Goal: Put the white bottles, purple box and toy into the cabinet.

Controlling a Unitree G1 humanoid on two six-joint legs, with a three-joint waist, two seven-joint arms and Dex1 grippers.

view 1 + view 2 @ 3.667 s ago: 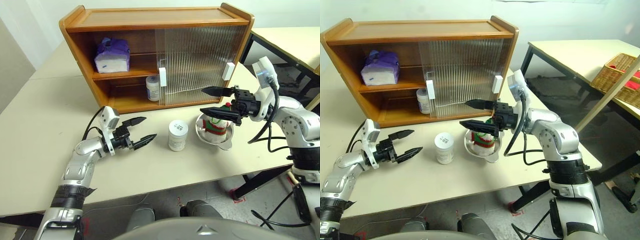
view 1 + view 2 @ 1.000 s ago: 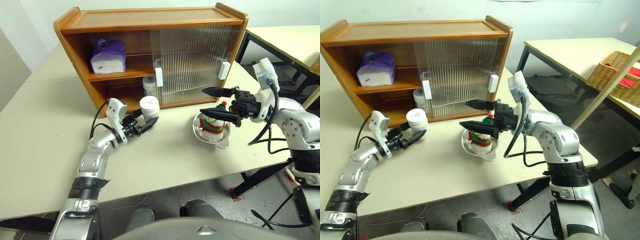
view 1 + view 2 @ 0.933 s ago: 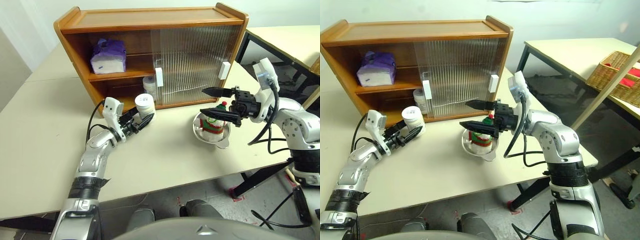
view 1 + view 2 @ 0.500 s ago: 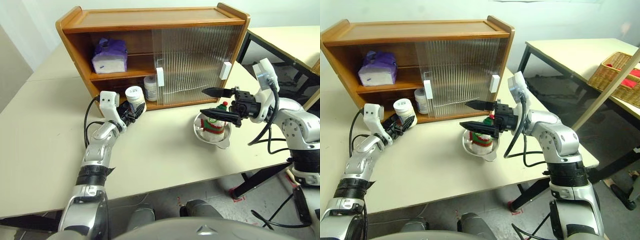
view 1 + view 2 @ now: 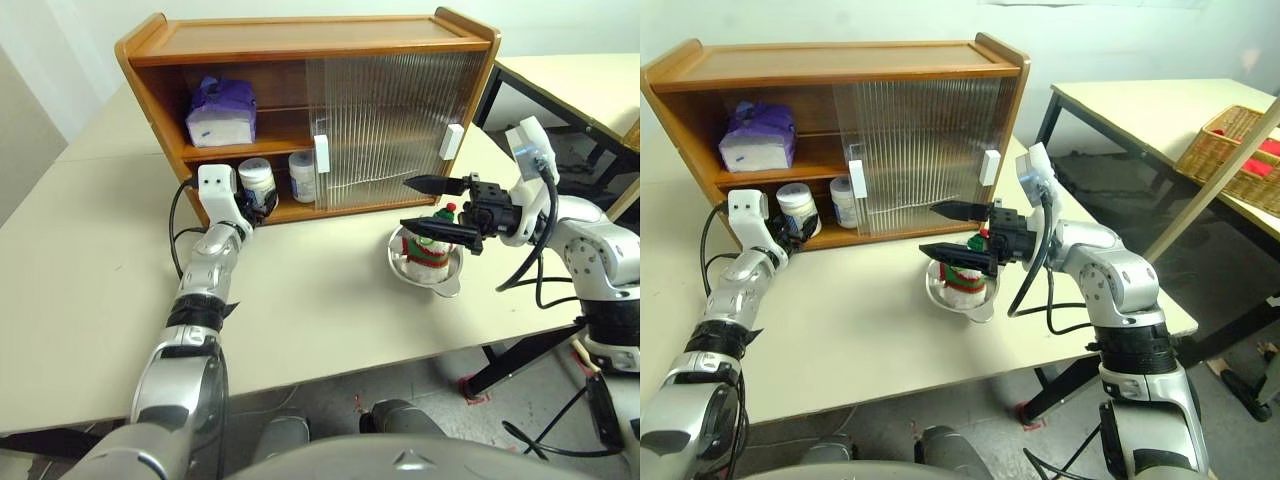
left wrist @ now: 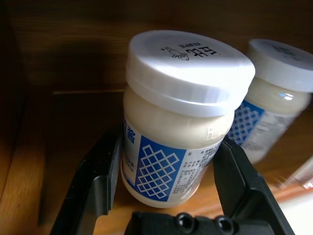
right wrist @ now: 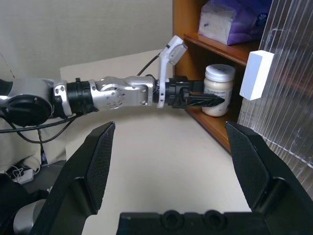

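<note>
My left gripper (image 5: 262, 196) is shut on a white bottle (image 6: 181, 112), its black fingers (image 6: 95, 181) on either side of the jar. It holds the bottle upright inside the lower shelf of the cabinet (image 5: 300, 32). A second white bottle (image 5: 301, 176) stands just to its right on the same shelf. The purple box (image 5: 222, 112) lies on the upper shelf. In front of the cabinet's right half the toy (image 5: 430, 248) sits in a steel bowl (image 5: 452, 287) on the table. My right gripper (image 5: 407, 202) hangs open just above the toy, pointing left.
The ribbed sliding doors (image 5: 385, 120) cover the cabinet's right half, and the left half stands open. A second table (image 5: 1140, 100) with a wicker basket (image 5: 1230, 140) stands at the far right. The table's front edge runs close below the bowl.
My left arm has carried the white bottle from the table in front of the cabinet into the lower shelf, beside the other bottle. The right arm has not moved.
</note>
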